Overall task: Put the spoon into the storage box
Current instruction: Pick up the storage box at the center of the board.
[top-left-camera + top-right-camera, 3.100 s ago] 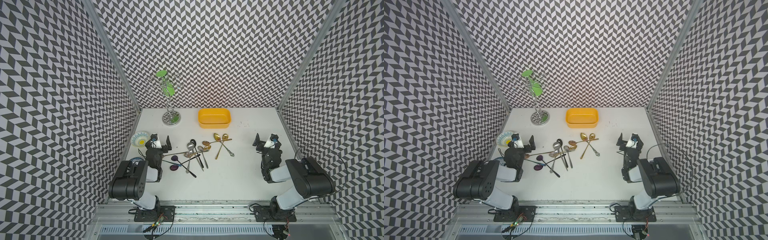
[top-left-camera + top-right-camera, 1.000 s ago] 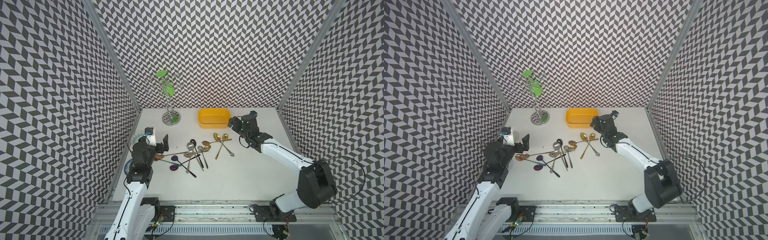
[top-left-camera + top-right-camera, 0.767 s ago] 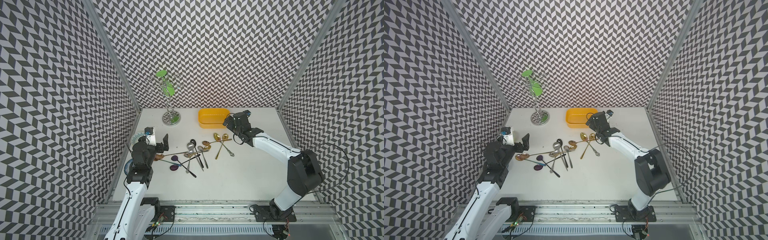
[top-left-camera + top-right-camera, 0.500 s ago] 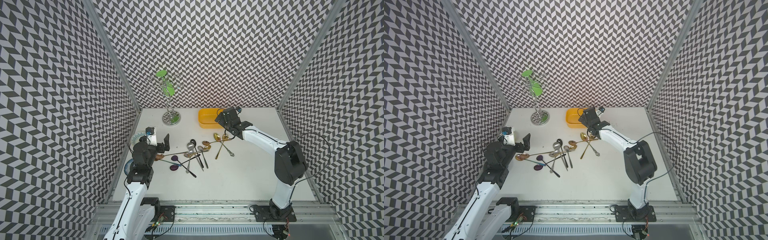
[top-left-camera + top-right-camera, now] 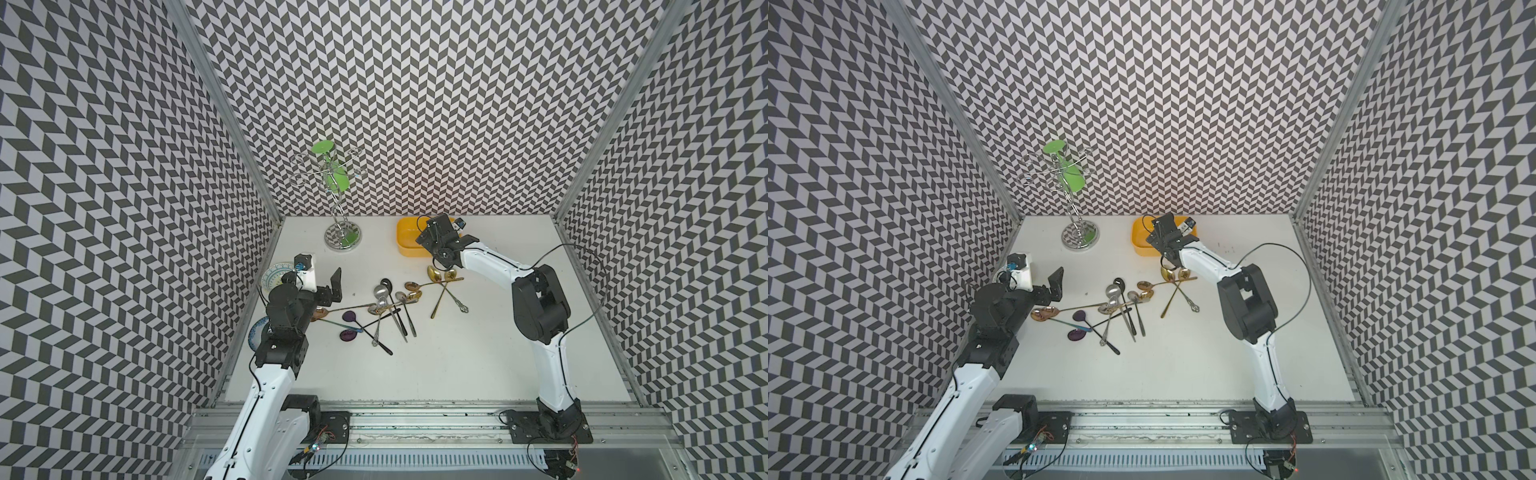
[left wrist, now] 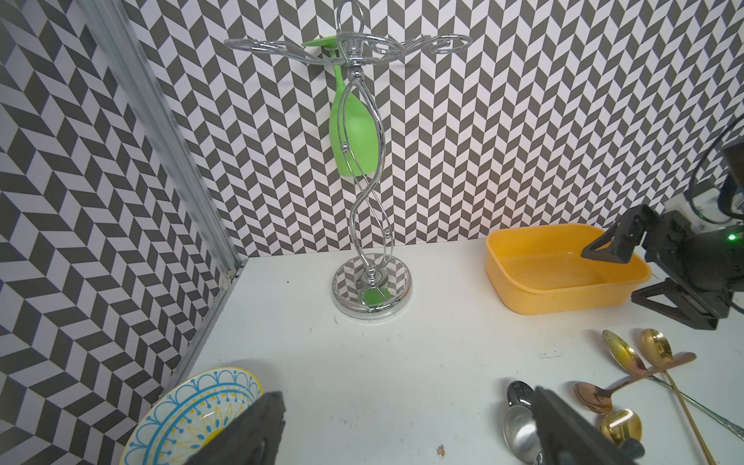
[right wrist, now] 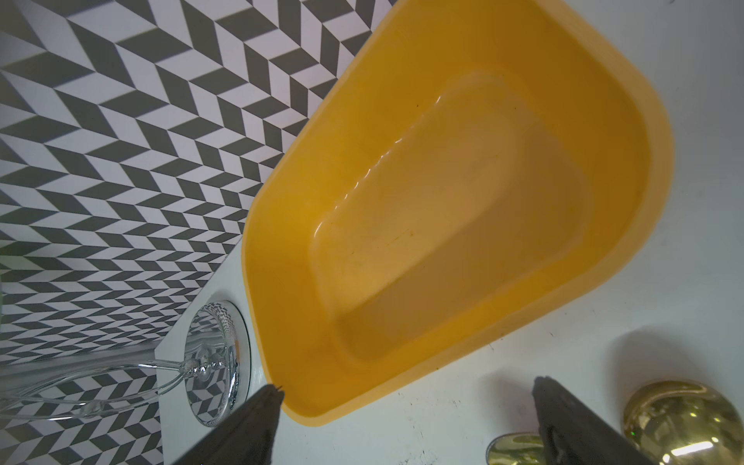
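Several spoons lie scattered and crossed mid-table, silver, gold, rose and dark purple; none is held. The yellow storage box stands empty at the back. My right gripper hangs open over the box's near right end, one finger above the rim and the other over the table by two gold spoons. At the left, my left gripper is open and raised, with nothing between its fingers.
A chrome glass stand holding a green glass stands left of the box. A patterned bowl sits by the left wall, and a blue plate lies under the left arm. Chevron walls close in three sides.
The right arm has swung back and to the left, from beside the box's right end to over it. The left arm has risen and shifted a little sideways. Both grippers have stayed open.
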`<state>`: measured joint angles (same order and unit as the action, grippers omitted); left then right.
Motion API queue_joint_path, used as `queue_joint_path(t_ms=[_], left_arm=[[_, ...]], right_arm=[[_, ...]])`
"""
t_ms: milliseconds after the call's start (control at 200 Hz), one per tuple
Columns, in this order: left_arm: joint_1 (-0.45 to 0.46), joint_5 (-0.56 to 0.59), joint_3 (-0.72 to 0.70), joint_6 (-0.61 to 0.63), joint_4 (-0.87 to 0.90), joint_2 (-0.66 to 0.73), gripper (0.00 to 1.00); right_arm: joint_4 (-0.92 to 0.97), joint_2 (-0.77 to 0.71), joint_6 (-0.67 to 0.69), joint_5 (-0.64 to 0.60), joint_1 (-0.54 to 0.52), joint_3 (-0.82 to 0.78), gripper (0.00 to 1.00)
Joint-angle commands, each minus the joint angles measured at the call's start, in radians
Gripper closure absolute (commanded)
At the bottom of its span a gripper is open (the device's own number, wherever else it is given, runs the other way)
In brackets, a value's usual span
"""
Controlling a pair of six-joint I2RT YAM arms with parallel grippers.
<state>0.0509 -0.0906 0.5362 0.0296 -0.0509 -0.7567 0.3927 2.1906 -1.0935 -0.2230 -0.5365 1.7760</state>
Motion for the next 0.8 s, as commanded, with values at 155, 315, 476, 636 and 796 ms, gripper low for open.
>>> queue_joint_path(t_ms=[155,315,476,636,796], left_arm=[[0.01,0.009,-0.003,0.009,-0.026,0.021,0.0],[0.017,0.012,-0.003,0.01,-0.026,0.023,0.0],[0.022,0.014,-0.005,0.012,-0.029,0.025,0.0],[0.026,0.015,-0.005,0.011,-0.03,0.026,0.0],[0.024,0.02,-0.003,0.013,-0.028,0.033,0.0]], right_arm=[[-0.001,0.086,-0.066,0.011,0.009,0.058,0.04],[-0.002,0.118,-0.064,-0.015,0.019,0.079,0.1],[0.002,0.141,-0.068,-0.019,0.032,0.084,0.15],[0.003,0.147,-0.07,-0.026,0.042,0.079,0.17],[-0.014,0.146,-0.062,-0.025,0.05,0.072,0.3]])
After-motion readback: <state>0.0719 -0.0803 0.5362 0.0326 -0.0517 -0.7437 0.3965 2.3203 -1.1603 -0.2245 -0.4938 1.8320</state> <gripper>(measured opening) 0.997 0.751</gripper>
